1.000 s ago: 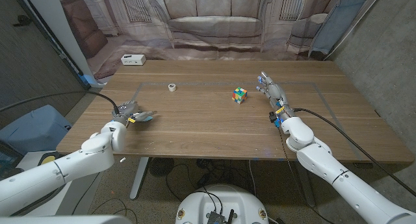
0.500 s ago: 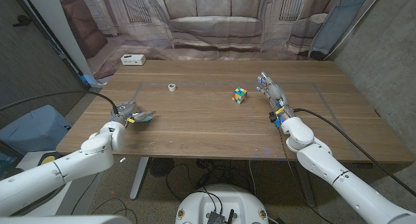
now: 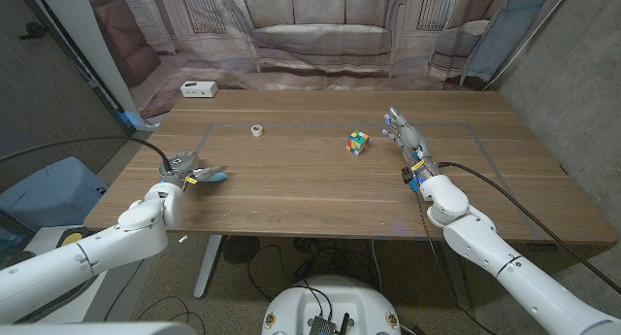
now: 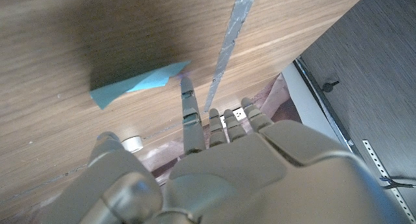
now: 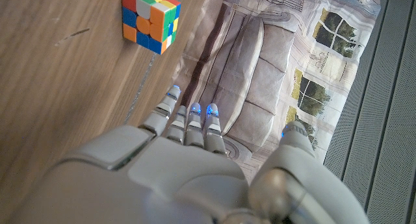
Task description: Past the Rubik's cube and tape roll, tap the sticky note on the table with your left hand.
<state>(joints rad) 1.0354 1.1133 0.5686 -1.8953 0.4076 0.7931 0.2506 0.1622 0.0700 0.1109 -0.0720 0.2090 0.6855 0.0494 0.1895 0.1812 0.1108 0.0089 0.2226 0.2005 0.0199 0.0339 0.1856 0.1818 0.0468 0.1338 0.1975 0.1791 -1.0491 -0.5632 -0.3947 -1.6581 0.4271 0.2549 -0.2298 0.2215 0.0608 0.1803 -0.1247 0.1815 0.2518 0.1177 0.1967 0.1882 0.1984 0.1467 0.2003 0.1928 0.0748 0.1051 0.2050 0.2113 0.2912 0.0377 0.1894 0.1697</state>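
A light blue sticky note [image 3: 215, 177] lies on the wooden table [image 3: 320, 194] near its left edge; one side is lifted a little in the left wrist view [image 4: 133, 86]. My left hand [image 3: 182, 167] is just left of the note and holds nothing. One finger [image 4: 188, 110] reaches out to the note's edge, and I cannot tell whether it touches. The small tape roll [image 3: 256, 131] [image 4: 133, 143] and the Rubik's cube [image 3: 359, 142] [image 5: 151, 19] stand farther along the table. My right hand [image 3: 406, 136] [image 5: 188, 159], fingers straight and empty, is right of the cube.
A white box [image 3: 198, 89] sits at the far left corner. A strip of grey tape [image 4: 231, 39] runs across the table beyond the note. A printed sofa backdrop [image 3: 320, 34] hangs behind the table.
My left hand has drawn back slightly to the left, so more of the sticky note shows. The right arm, cube and tape roll have not moved.
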